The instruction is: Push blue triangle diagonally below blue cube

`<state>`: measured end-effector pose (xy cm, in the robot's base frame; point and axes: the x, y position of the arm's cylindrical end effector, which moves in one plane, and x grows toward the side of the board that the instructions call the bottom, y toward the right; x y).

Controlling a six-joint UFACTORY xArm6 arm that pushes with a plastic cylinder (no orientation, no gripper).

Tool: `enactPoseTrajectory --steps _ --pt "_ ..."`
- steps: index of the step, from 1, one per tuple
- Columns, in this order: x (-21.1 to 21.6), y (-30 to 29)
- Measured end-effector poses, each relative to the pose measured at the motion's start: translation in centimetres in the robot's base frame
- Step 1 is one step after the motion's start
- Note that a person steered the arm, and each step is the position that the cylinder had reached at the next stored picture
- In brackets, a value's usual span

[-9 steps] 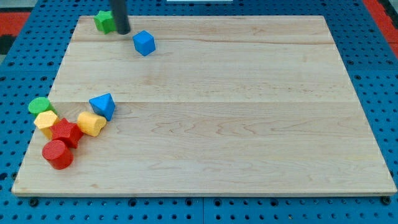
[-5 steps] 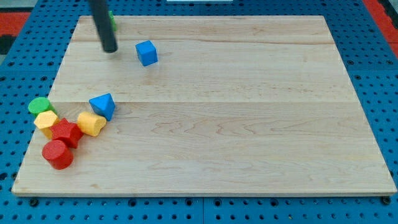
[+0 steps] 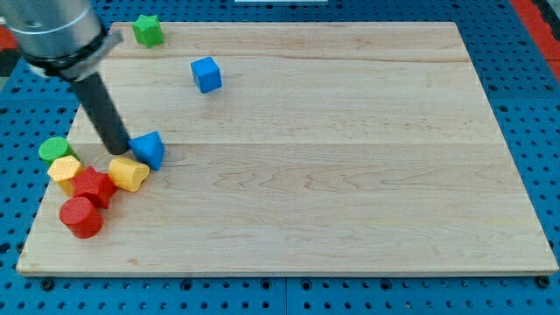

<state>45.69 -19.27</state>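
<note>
The blue triangle lies at the board's left, below and left of the blue cube, which sits near the view's top. My tip is down on the board right against the triangle's left side, just above the yellow block. The rod slants up toward the view's top left.
A cluster sits at the left edge: a green block, a second yellow block, a red star-like block and a red cylinder. A green star block is at the board's top left corner.
My tip has swept down from near the green star and blue cube to the blue triangle's left side. The cube shifted slightly right early on. The triangle looks barely moved.
</note>
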Motion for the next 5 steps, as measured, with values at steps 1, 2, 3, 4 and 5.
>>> enactPoseTrajectory --steps 1,2,3,4,5 --pt "0.5 2.1" --pt "2.1 3.3" --pt "2.1 8.8" --pt "3.5 13.5" --pt "5.0 16.3"
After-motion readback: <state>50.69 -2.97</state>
